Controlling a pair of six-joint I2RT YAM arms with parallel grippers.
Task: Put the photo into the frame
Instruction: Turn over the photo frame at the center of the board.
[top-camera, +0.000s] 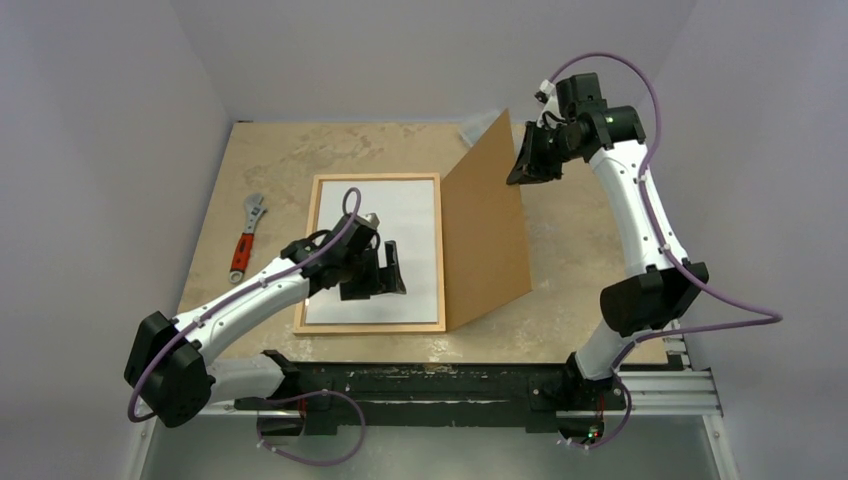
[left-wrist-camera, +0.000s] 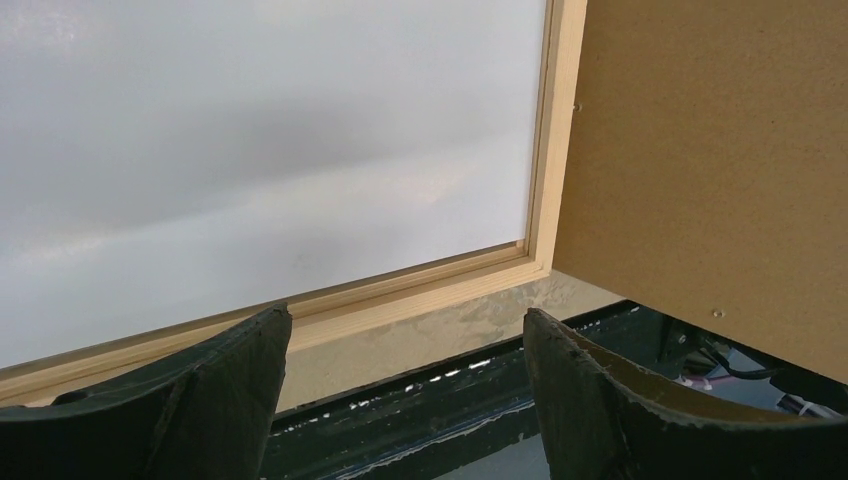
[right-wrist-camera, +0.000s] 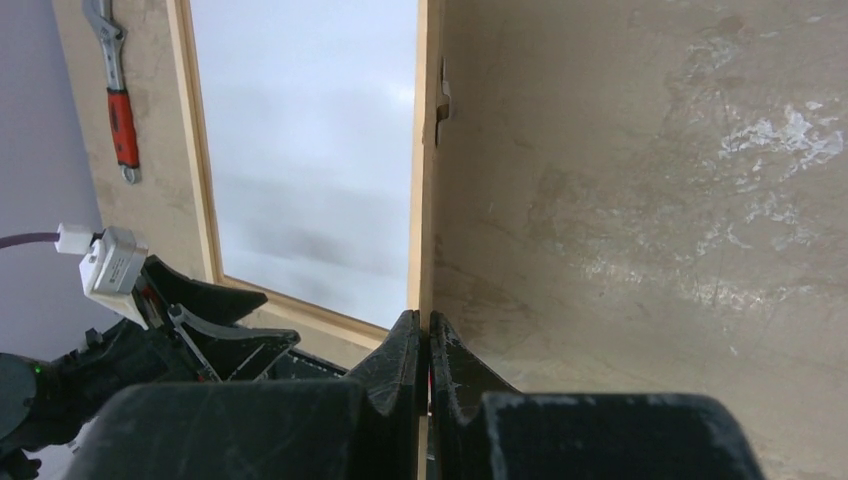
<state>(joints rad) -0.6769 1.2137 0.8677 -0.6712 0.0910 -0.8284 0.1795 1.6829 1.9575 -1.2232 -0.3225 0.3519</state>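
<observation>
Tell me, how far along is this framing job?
Seemingly done: the photo, white back up, fills the frame. In hand: the right tool is shut on the backing board, held on edge beside the frame; the left tool hangs open. Left: probably lowering the board.

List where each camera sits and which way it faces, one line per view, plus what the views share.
Top external: above and behind the arms, looking down on the table; both arms show.
Left wrist: low over the frame's near right corner; the open left pincer shows.
Right wrist: looks down the raised backing board's edge; the right pincer is shut on it.
Shared: all show the frame, the photo and the backing board.
</observation>
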